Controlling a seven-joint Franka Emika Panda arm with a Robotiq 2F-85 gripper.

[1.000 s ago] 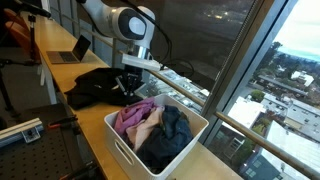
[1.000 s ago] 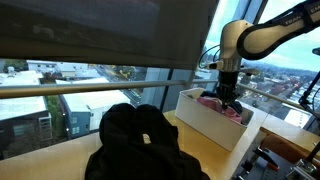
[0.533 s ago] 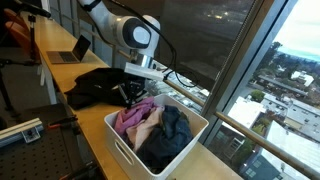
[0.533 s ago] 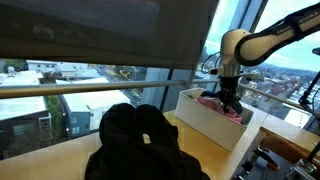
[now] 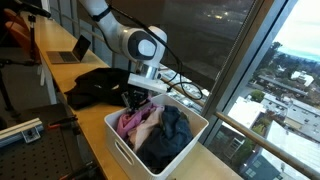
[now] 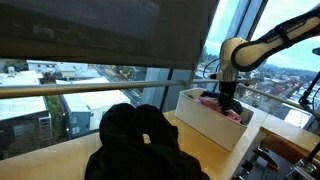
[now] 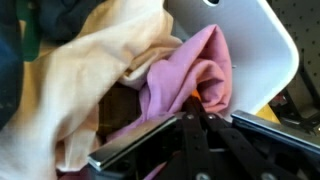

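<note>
Tall windows back a long wooden worktop [image 5: 50,68] in an exterior view. The white robot arm [image 5: 135,45] holds its jaws low inside a white plastic basket [image 5: 125,150], right over a crumpled pink cloth [image 5: 130,120] lying beside a cream cloth [image 5: 150,125] and a dark blue garment [image 5: 175,135]. In an exterior view from across the worktop, a black heap of clothing [image 6: 140,145] fills the foreground. Wrist view now: jaws clenched, tips against the pink cloth; any pinched fold is hidden.
</note>
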